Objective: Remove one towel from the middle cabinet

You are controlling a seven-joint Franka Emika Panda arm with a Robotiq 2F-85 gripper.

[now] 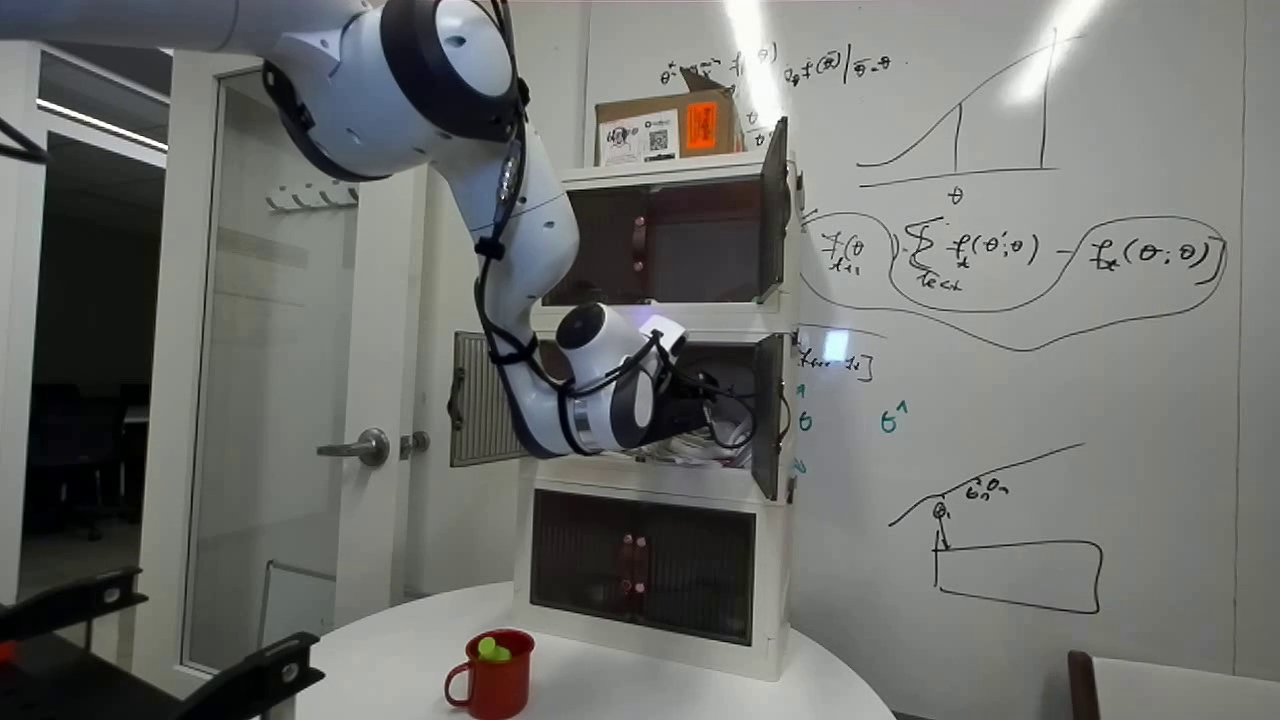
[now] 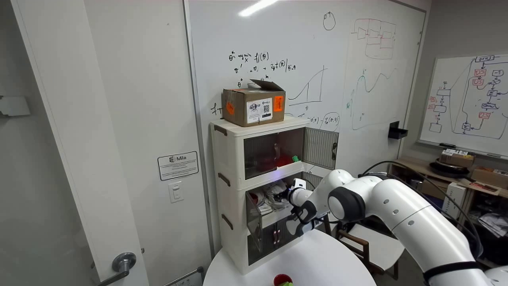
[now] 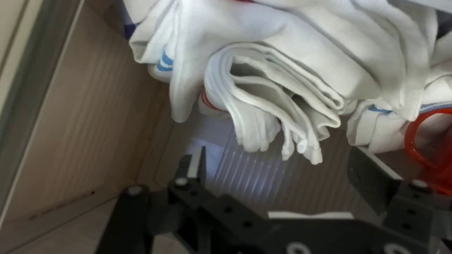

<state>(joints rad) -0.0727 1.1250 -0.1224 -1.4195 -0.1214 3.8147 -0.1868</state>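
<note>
As the middle cabinet (image 2: 234, 202) stands open in both exterior views, we record the gripper (image 3: 279, 151) at its mouth, unclenched, jaws apart, folded white towel (image 3: 261, 98) inside, toward the wrist view's 12 o'clock.

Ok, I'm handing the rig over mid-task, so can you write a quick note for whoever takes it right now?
Claw: open, gripping nothing, at the opening of the middle cabinet.
Towels: white, piled inside that cabinet, folded edges toward the claw; a red item is next to them.
Done: both cabinet doors open.
Left: no towel is gripped yet; grasp one and draw it out.
</note>
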